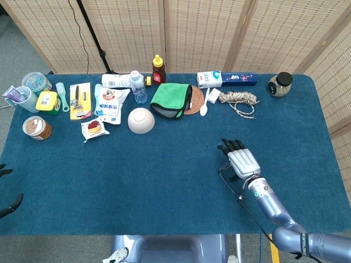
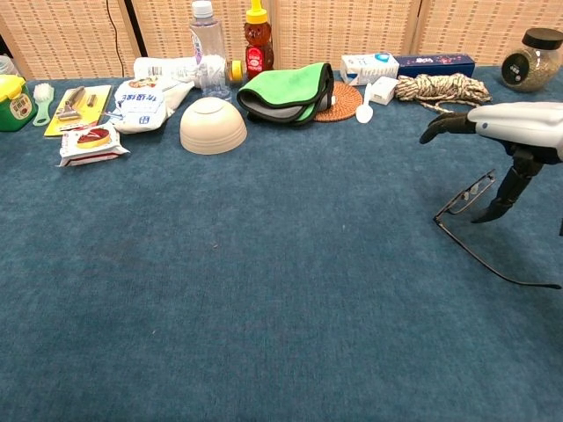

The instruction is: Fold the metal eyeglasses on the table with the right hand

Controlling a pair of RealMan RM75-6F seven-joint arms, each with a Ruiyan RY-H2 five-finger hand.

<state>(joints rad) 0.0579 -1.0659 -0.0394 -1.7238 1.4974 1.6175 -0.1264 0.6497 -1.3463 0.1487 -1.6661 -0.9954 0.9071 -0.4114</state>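
Observation:
The metal eyeglasses [image 2: 464, 199] lie unfolded on the blue table cloth at the right, one thin temple [image 2: 493, 264] running toward the near edge. My right hand [image 2: 513, 123] hovers just above them with its fingers stretched out to the left. Its thumb [image 2: 497, 195] points down beside the frame, and the hand holds nothing. In the head view the right hand [image 1: 240, 160] covers most of the eyeglasses [image 1: 223, 169]. Only dark fingertips of my left hand [image 1: 6, 189] show at the far left edge, apart and empty.
A white bowl [image 1: 141, 120], a green cloth [image 1: 171, 100], a coil of rope [image 1: 241, 100], a toothpaste box [image 1: 226, 79] and a jar [image 1: 280, 84] line the back of the table. Packets and tubs sit at the back left.

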